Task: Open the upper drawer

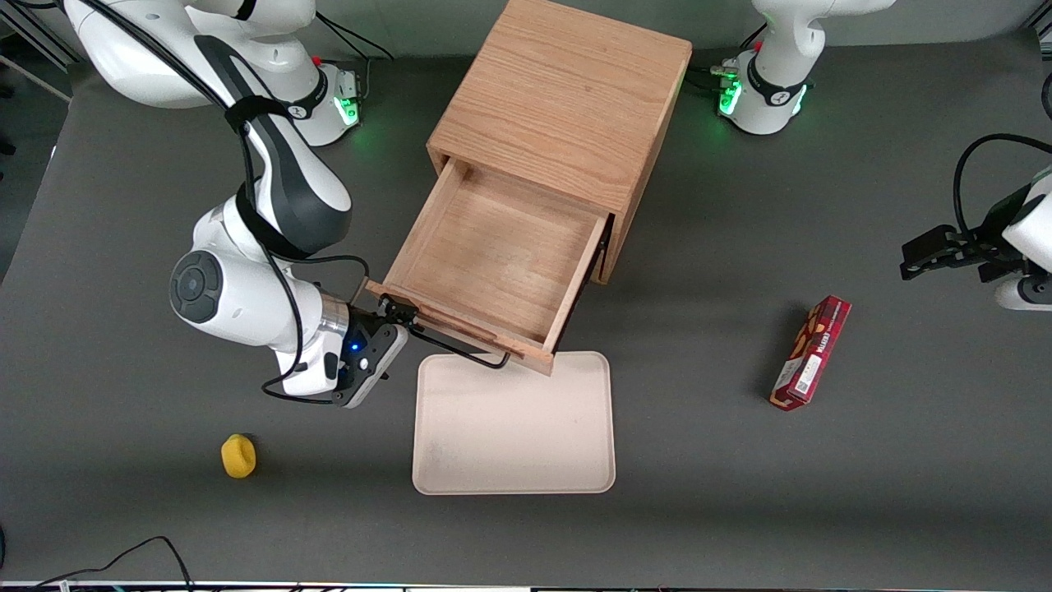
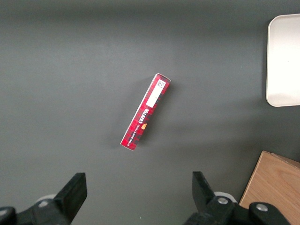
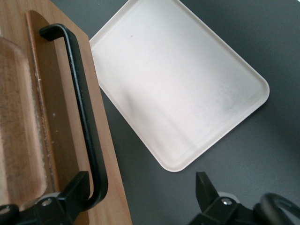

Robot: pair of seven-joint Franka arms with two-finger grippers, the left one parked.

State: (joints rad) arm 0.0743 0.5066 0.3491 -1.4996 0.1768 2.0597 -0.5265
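Legibly, "Walkers" on red box (image 2: 145,112); tool (image 1: 400,322) open at upper drawer (image 1: 493,263) handle (image 3: 84,112).

A cream tray (image 1: 514,444) lies flat near the middle of the table's (image 1: 904,493) edge closest to the front camera; a red box (image 1: 811,353) lies on its side toward the parked arm's end, well apart from the tray; a small yellow object (image 1: 238,455) sits toward the working arm's end, near the table's camera-side edge; black cable (image 1: 140,555) loops at that corner.

The gripper (image 1: 393,322) sits at the working-arm end of the drawer handle.
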